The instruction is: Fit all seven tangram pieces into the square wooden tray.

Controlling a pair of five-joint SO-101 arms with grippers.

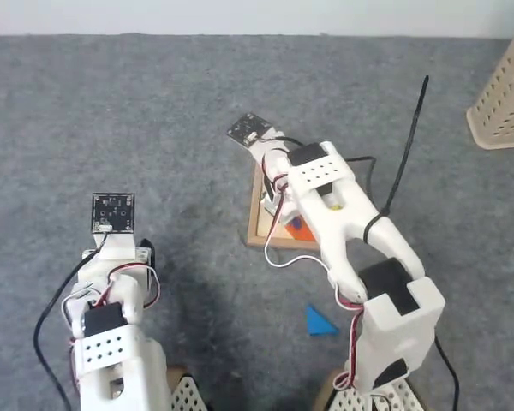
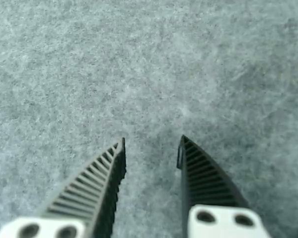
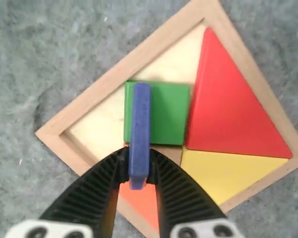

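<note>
Tangram piece [image 3: 140,124], dark blue, probably rigid, light, smooth: clamped on edge across flat faces by right gripper [image 3: 139,154] over wooden tray [image 3: 114,82]; left gripper [image 2: 151,146] parted, empty.

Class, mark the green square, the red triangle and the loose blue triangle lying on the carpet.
green square [image 3: 166,119]: right wrist view, its top face.
red triangle [image 3: 228,106]: right wrist view, face centre.
loose blue triangle [image 1: 319,321]: high view, its centre.
</note>
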